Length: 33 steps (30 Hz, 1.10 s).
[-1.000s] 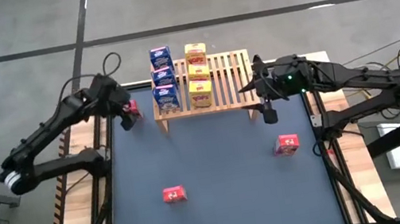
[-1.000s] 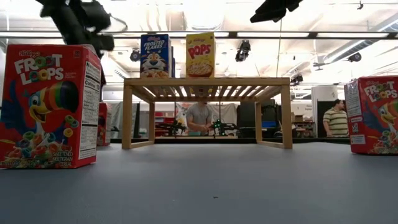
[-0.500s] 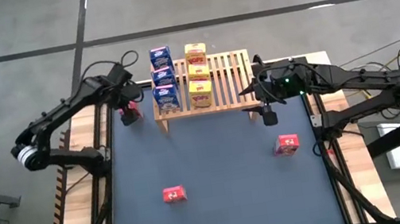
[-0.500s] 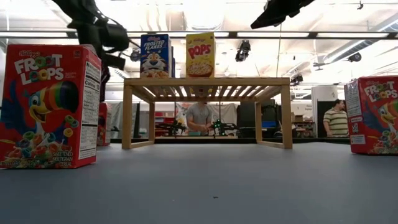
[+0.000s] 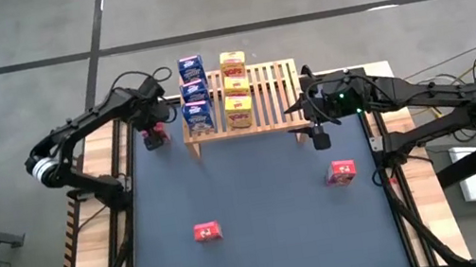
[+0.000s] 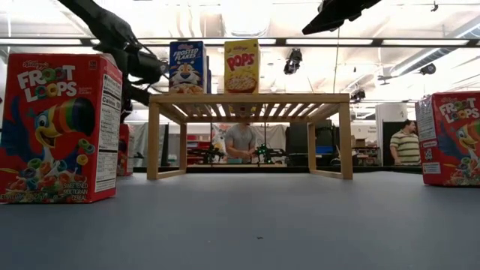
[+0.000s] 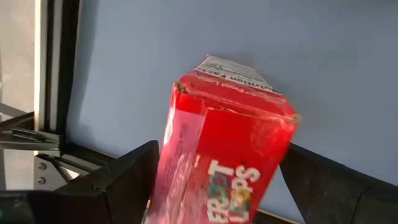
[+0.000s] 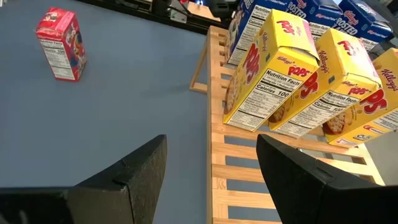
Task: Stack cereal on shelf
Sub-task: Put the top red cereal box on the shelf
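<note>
The wooden shelf (image 5: pixel 269 100) (image 6: pixel 247 98) stands at the table's far side. On its left part stand three blue cereal boxes (image 5: pixel 194 92) and three yellow ones (image 5: pixel 233 86) (image 8: pixel 273 68). A red cereal box (image 5: pixel 156 139) (image 6: pixel 124 154) (image 7: pixel 230 137) stands upright on the table just left of the shelf. My left gripper (image 5: pixel 153 128) (image 7: pixel 221 149) is open and points down over that box, one finger on each side of its top end. My right gripper (image 5: pixel 318 135) (image 8: pixel 211 140) is open and empty, hovering by the shelf's right front leg. My left gripper comes down from above with a finger (image 7: pixel 134 174) beside each broad face of the red box's top end (image 7: pixel 249 180). I cannot tell whether the fingers touch those faces. The box stands on the table.
Two more red boxes stand on the blue table: one near the middle front (image 5: pixel 207 231) (image 6: pixel 56 127), one toward the right (image 5: pixel 342 172) (image 6: pixel 450 139). The shelf's right half (image 5: pixel 281 88) holds no boxes. People show in the room behind (image 6: pixel 241 142).
My left gripper has come down and moved right, toward the shelf, ending over the red box, while its arm swung toward the far edge. The red box has stayed upright in its place.
</note>
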Available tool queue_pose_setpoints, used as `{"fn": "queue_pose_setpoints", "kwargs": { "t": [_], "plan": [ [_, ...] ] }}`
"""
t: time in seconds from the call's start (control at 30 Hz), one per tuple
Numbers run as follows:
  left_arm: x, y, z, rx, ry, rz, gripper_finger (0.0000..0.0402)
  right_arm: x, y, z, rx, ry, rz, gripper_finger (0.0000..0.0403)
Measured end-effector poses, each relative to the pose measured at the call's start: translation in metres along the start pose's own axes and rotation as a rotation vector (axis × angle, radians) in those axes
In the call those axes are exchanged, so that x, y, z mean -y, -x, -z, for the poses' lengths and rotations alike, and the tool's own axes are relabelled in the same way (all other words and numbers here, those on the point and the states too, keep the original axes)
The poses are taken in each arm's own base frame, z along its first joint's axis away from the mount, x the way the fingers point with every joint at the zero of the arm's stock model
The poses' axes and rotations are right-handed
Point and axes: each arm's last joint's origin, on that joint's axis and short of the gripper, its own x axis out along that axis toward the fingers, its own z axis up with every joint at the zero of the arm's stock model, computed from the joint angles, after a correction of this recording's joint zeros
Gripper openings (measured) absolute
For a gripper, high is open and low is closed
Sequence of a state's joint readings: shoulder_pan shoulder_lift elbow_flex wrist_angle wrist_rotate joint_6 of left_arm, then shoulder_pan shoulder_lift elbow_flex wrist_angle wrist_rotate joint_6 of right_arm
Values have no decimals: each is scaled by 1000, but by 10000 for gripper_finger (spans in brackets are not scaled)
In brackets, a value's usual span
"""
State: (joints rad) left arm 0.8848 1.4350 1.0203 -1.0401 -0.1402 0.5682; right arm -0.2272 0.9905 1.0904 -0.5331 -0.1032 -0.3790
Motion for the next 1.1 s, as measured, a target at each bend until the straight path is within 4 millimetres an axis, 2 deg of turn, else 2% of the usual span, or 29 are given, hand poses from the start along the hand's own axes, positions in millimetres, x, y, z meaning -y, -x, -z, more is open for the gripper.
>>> {"fn": "queue_pose_setpoints", "kwargs": {
  "t": [0.13, 0.3, 0.53, 0.83, 1.1],
  "plan": [
    [-1, -7, -2, -17, 4, 27, 286, 0, 0, 0, 0, 0, 0, 238],
    [-1, -13, -4, -17, 4, 74, 239, 0, 0, 0, 0, -2, 0, 238],
    [0, -10, -3, -3, 16, 94, 193, 0, 0, 0, 0, -3, -1, 238],
    [1, -3, 1, 8, 43, 88, 182, 0, 0, 0, 0, -5, -2, 238],
    [7, 14, 13, 29, 70, 83, 182, 0, 0, 0, 1, -5, -5, 238]
  ]
}}
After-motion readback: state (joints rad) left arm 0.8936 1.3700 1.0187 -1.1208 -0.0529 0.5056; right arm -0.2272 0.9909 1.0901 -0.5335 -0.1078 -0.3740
